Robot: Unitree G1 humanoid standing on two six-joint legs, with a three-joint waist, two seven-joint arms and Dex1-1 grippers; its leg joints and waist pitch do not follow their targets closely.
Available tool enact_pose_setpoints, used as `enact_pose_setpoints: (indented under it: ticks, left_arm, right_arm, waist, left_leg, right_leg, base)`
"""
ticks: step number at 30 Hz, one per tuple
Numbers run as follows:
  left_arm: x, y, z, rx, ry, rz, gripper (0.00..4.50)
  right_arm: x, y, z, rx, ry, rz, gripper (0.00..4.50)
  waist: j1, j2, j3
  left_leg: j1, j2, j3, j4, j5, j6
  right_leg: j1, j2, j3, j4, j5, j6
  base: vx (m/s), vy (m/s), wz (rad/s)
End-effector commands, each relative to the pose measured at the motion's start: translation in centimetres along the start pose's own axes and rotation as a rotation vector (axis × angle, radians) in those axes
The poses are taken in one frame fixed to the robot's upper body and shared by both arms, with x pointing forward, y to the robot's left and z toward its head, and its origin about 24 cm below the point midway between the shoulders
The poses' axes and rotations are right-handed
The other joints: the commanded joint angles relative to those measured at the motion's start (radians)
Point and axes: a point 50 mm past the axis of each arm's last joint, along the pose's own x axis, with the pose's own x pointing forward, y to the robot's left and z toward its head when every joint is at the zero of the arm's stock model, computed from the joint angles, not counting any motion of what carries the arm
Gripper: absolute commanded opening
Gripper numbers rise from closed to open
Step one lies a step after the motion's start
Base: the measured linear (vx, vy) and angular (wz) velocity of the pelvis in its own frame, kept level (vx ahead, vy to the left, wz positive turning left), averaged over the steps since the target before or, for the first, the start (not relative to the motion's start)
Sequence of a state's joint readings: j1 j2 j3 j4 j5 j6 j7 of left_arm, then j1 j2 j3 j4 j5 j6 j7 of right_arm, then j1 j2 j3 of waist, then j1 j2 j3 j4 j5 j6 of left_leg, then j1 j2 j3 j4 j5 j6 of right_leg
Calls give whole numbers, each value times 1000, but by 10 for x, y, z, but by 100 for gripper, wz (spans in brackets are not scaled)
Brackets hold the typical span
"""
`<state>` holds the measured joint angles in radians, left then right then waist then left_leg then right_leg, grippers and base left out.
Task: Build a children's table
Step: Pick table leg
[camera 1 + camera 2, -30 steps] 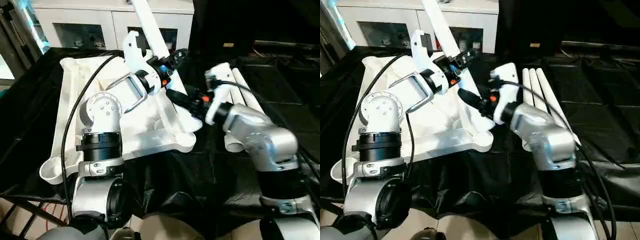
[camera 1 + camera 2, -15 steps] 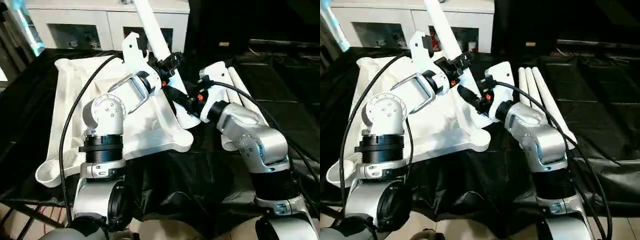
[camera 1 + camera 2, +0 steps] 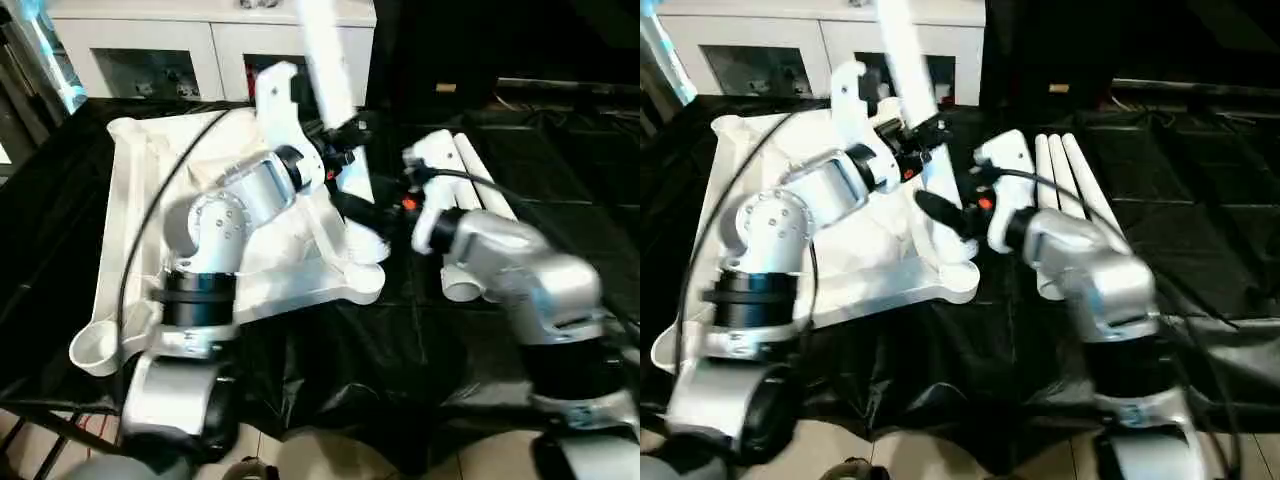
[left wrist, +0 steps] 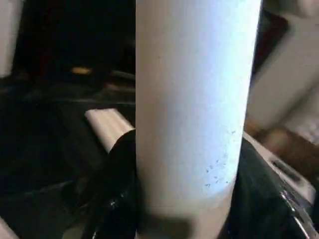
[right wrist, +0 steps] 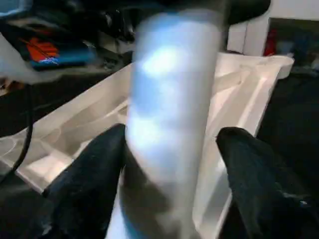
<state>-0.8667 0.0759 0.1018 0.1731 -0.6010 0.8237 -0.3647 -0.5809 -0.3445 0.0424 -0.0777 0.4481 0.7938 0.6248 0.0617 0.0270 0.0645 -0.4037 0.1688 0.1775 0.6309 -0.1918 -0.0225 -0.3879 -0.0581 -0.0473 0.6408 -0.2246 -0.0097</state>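
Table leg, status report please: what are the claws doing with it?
Left claw clamped on leg. Right claw astride its lower end, fingers apart. Tabletop underside up. Nothing in the way.

a black sheet [image 3: 1200,200], wrinkled and glossy, covers the work surface and hangs over its near edge toward a pale tiled floor [image 3: 940,460]. on the sheet lies the white tabletop [image 3: 130,220], ribbed underside up, one rounded corner socket [image 3: 95,350] at the near edge. just beside it three white legs [image 3: 1070,180] lie side by side, touching.
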Motion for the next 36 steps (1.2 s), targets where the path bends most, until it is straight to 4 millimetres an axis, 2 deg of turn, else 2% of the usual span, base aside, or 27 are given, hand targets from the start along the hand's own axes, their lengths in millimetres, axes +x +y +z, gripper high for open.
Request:
enact_pose_setpoints:
  ticks: [1, 5, 7, 13, 15, 18, 25, 29, 30, 33, 34, 36]
  left_arm:
    - [-2, -4, 4, 43, 7, -71, 188]
    - [-6, -4, 6, 37, 50, -194, 188]
    - [-10, -7, 8, 33, 53, -287, 188]
    - [-15, -13, 8, 58, 88, -440, 188]
    - [-16, -16, 11, 41, 76, -486, 188]
    - [-18, -24, 17, 12, 41, -575, 188]
    - [-19, -30, 24, -38, -21, -644, 188]
    - [-19, -30, 23, -36, -12, -645, 188]
    - [-19, -29, 22, -32, -3, -647, 188]
    - [-20, -29, 21, -40, 4, -654, 188]
    - [-20, -29, 21, -41, 4, -655, 188]
    - [-20, -29, 19, -42, 11, -648, 188]
  right_arm:
    - [-10, -4, 9, 2, -12, 9, 336]
    - [-21, -6, 17, 51, -61, 93, 336]
    - [-24, -7, 18, 57, -54, 123, 336]
    - [-34, 2, 16, 119, 11, 290, 336]
    - [-36, 3, 14, 117, 35, 308, 336]
    - [-35, 4, 7, 116, 79, 315, 336]
    - [-32, 6, 1, 135, 119, 321, 265]
    - [-32, 6, 0, 136, 124, 327, 252]
    - [-32, 6, 0, 138, 120, 328, 229]
    - [-31, 5, 1, 143, 103, 313, 214]
    - [-31, 5, 1, 144, 102, 311, 196]
    - [-28, 2, 1, 156, 83, 273, 193]
  waist:
    - [1, 0, -76]
    - [1, 5, -77]
    - [1, 3, -77]
    - [3, 4, -78]
    - [4, 6, -78]
    - [6, 2, -78]
    - [6, 2, -79]
    - [6, 1, -78]
    - [6, 2, -79]
    - [6, 3, -81]
    - [6, 4, -80]
    - [6, 5, -81]
  left_leg:
    - [29, 56, -23, -72, -56, 27]
    - [28, 56, -24, -71, -59, 24]
    - [28, 55, -23, -70, -61, 25]
    - [28, 56, -23, -69, -42, 46]
    - [29, 57, -23, -68, -47, 41]
    - [29, 57, -22, -68, -52, 32]
    - [27, 56, -22, -66, -40, 41]
    - [28, 56, -22, -66, -46, 40]
    - [28, 56, -22, -66, -45, 38]
    - [28, 56, -23, -66, -35, 40]
    - [28, 56, -23, -66, -35, 40]
    - [29, 56, -23, -65, -39, 38]
  right_leg:
    - [54, -82, 50, -72, 31, -246]
    - [56, -83, 49, -69, 42, -261]
    - [56, -83, 49, -69, 42, -266]
    - [58, -83, 48, -66, 62, -280]
    - [57, -84, 48, -66, 50, -282]
    - [57, -85, 48, -67, 36, -289]
    - [58, -84, 48, -66, 43, -291]
    - [58, -84, 47, -67, 34, -289]
    - [58, -84, 47, -67, 32, -287]
    - [58, -83, 47, -64, 53, -289]
    - [58, -83, 47, -64, 54, -289]
    - [56, -84, 47, -64, 53, -293]
  base:
    - [0, 0, 0]
    - [0, 0, 0]
    - [0, 0, 0]
    - [0, 0, 0]
    - [0, 0, 0]
    - [0, 0, 0]
    - [0, 0, 0]
    - [0, 0, 0]
    - [0, 0, 0]
    - [0, 0, 0]
    - [0, 0, 0]
    - [0, 0, 0]
